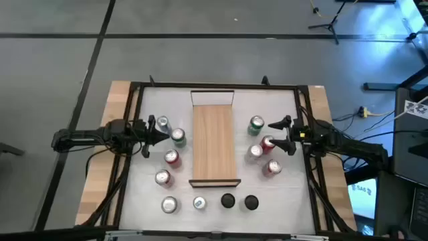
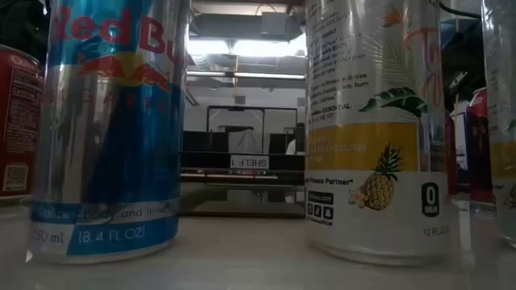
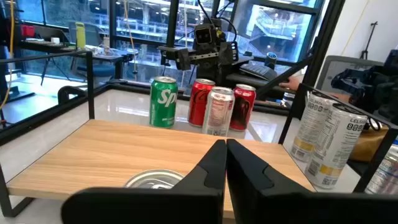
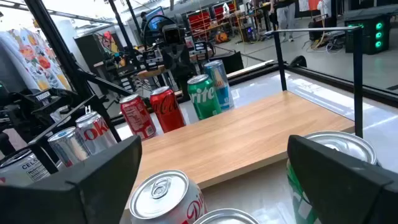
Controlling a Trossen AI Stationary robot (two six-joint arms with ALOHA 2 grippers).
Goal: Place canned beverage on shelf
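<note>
Wide-open right end effector [image 4: 211, 168] hovers over cans; left end effector [image 3: 225, 163] closed, empty.

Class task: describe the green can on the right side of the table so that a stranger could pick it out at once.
Start at the long wooden shelf in the middle of the table. Look to its right, where four cans cluster near the right gripper. The green can stands farthest from the table's front edge and is the only green one there.

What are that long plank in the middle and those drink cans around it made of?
The long narrow light-wood shelf plank looks like pale wood or a wood-look laminate with a matte finish: straight grain lines show, and thin dark frame bars, probably metal, edge its short ends. The green soda can and its neighbours look like thin printed aluminium: shiny silver rims and pull-tab tops catch the light.
</note>
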